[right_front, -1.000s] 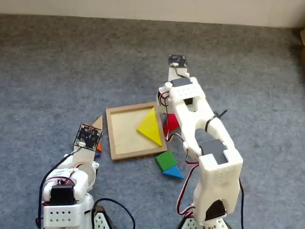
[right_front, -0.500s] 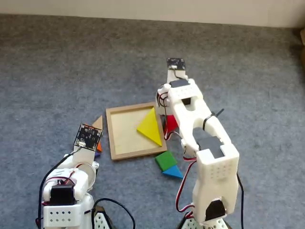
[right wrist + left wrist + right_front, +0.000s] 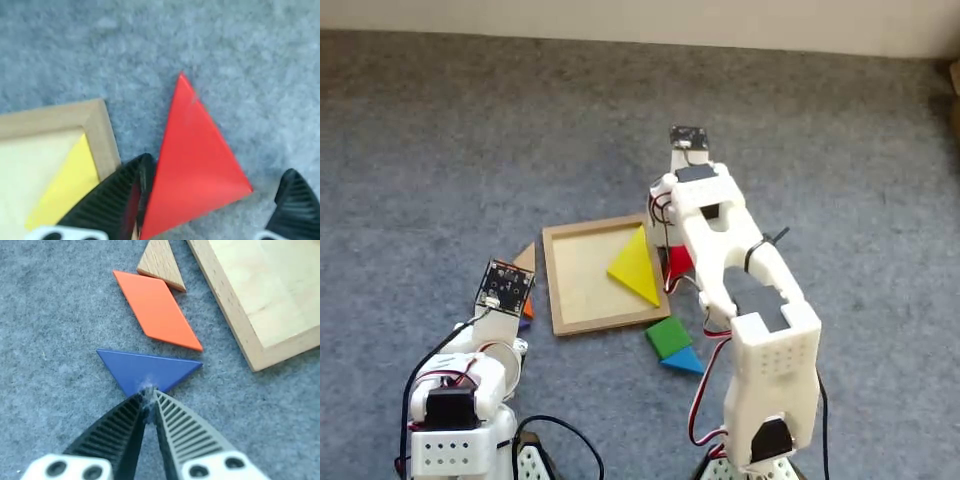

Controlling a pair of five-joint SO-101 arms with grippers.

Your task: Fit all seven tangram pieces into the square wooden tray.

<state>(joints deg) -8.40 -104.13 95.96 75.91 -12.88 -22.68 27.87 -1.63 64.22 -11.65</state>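
The square wooden tray [image 3: 570, 300] holds a yellow triangle [image 3: 635, 265] against its right side. A red triangle [image 3: 195, 160] lies on the carpet just outside the tray's right wall [image 3: 102, 130]. My right gripper [image 3: 212, 200] is open, with one finger on each side of the red triangle. Left of the tray lie a wooden triangle [image 3: 160, 262], an orange parallelogram [image 3: 157, 310] and a dark blue triangle [image 3: 147, 370]. My left gripper [image 3: 148, 392] is shut, its tips at the dark blue triangle's near corner. A green square [image 3: 667, 335] and a light blue triangle [image 3: 684, 360] lie below the tray.
Grey carpet covers the whole table. The right arm [image 3: 740, 290] stretches over the area right of the tray and hides part of the red triangle [image 3: 678, 260] from above. A pale wall edge runs along the far side.
The right arm has shifted slightly, its base segment swinging a little left and its wrist edging nearer. The left arm and the pieces are unchanged.
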